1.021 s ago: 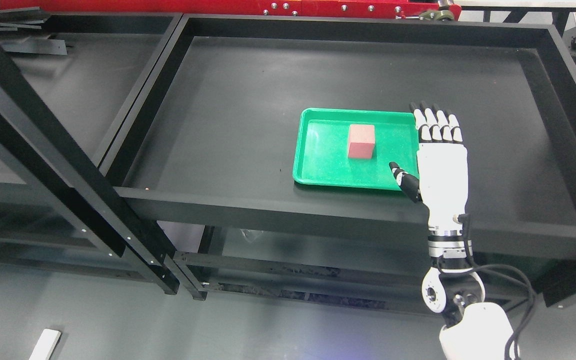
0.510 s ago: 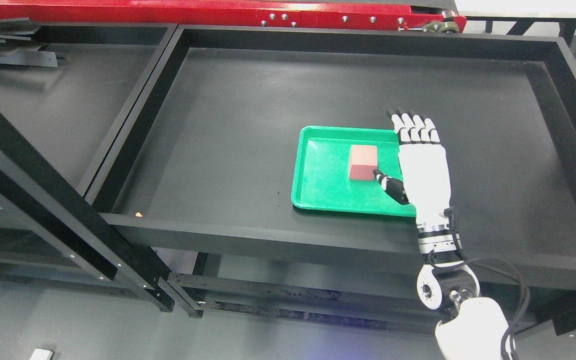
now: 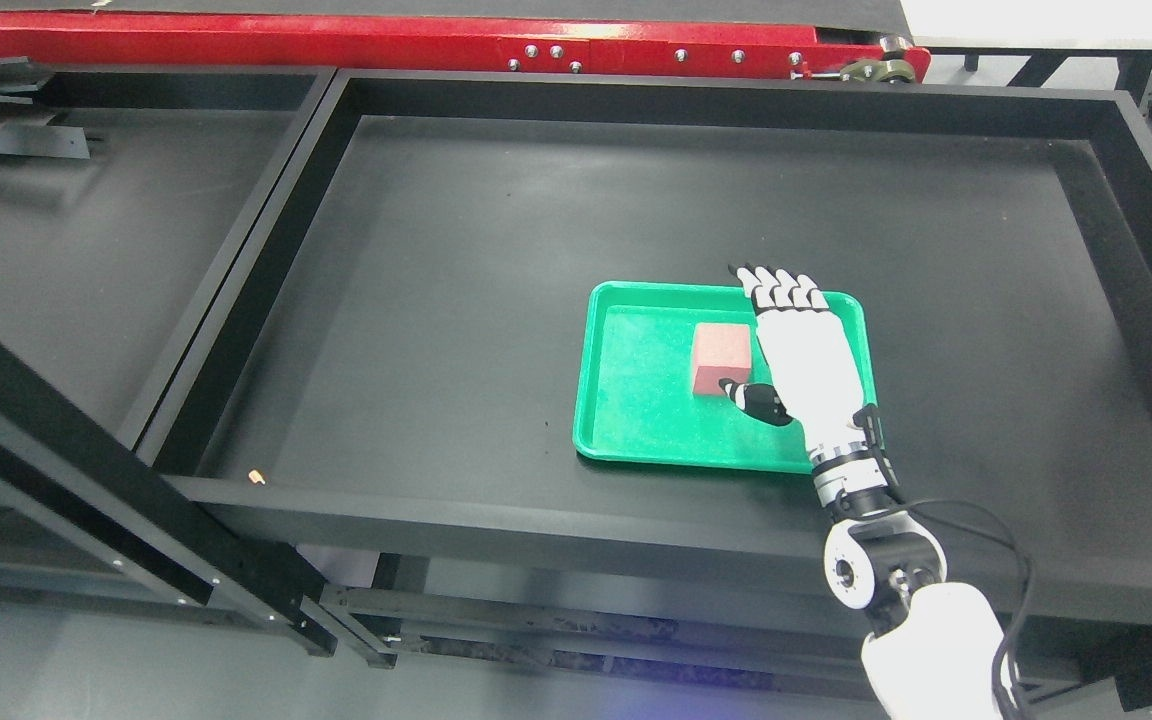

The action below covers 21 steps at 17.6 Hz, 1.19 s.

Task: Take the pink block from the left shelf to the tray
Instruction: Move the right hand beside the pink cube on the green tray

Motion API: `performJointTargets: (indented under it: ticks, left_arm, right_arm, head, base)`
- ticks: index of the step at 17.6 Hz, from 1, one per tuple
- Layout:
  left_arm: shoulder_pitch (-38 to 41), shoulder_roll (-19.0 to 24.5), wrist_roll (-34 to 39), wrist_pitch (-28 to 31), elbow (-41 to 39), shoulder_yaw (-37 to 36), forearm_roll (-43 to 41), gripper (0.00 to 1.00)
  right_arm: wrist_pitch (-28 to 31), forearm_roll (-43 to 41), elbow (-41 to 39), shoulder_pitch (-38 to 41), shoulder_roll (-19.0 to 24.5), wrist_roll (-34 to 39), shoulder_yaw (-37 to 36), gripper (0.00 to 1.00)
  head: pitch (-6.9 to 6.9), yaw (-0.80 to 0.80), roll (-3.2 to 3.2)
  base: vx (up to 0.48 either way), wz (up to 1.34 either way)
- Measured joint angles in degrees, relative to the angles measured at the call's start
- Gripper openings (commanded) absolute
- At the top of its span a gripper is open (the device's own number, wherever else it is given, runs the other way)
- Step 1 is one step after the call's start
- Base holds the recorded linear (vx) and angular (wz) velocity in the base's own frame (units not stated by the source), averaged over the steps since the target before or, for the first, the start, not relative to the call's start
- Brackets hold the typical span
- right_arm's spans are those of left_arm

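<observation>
Green plastic marks the spot: a shallow tray (image 3: pixel 636 400) sits on the floor of a wide black shelf (image 3: pixel 496 250), right of centre and toward the front edge, with a pink block (image 3: pixel 720 355) resting flat inside it, near the tray's middle. The robot's right hand (image 3: pixel 801 355) reaches in over the front lip of the shelf and lies above the tray's right side, just beside the block. Its four fingers (image 3: pixel 781 288) are stretched out straight and together, pointing toward the tray's far rim, while the dark thumb (image 3: pixel 751 397) angles left to the block's near right corner; whether it touches cannot be told. The hand grips nothing. A red beam (image 3: pixel 416 45) studded with bolts runs along the top, behind the shelf. A second black shelf bay (image 3: pixel 86 240) stands to the left.
</observation>
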Motion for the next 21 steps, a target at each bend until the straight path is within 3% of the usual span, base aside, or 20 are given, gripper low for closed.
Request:
performJointTargets:
  ticks: [5, 14, 21]
  left_arm:
    - [0.0, 0.0, 0.0, 0.0, 0.0, 0.0, 0.0, 1.0]
    - [0.0, 0.0, 0.0, 0.0, 0.0, 0.0, 0.0, 1.0]
    - [0.0, 0.0, 0.0, 0.0, 0.0, 0.0, 0.0, 1.0]
  right_arm:
    - [0.2, -4.3, 2.0, -1.1, 0.0, 1.9, 0.2, 1.0]
    - [-0.1, -5.7, 5.5, -1.9, 0.0, 11.8, 0.8, 1.0]
    - [-0.1, -5.8, 8.3, -4.2, 0.0, 12.3, 1.3, 0.99]
  head:
    - [0.0, 0.0, 0.0]
    - [0.0, 0.0, 0.0]
    - [0.0, 0.0, 0.0]
  base:
    - [0.078, -0.05]
    - [0.043, -0.01]
    - [0.025, 0.0]
